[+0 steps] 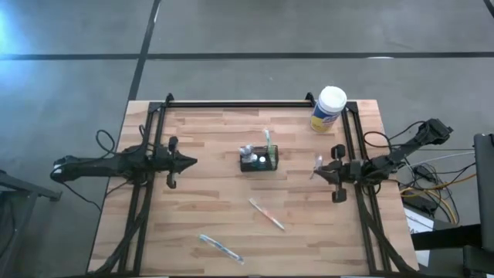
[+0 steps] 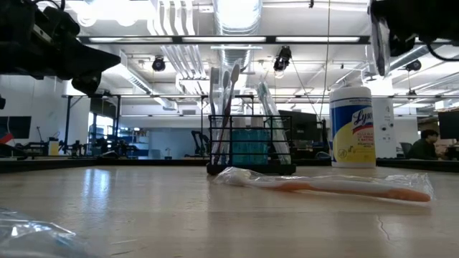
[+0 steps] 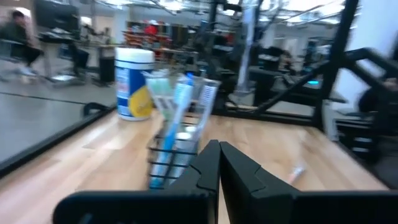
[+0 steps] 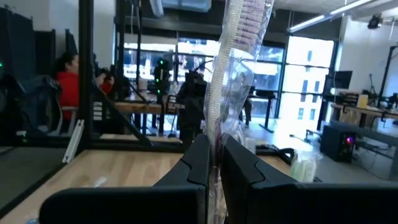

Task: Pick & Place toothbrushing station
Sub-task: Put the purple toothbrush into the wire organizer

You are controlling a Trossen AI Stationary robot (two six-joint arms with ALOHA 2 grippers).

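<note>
Caddy (image 1: 258,160) midway btwn both jaws

My left wrist view is blurred: the caddy (image 3: 177,134) shows only as smeared bristles and wire. In my right jaws, the wrapped item (image 4: 233,74) runs past the picture's top edge, its purple and white bristles showing through crinkled plastic.
</note>
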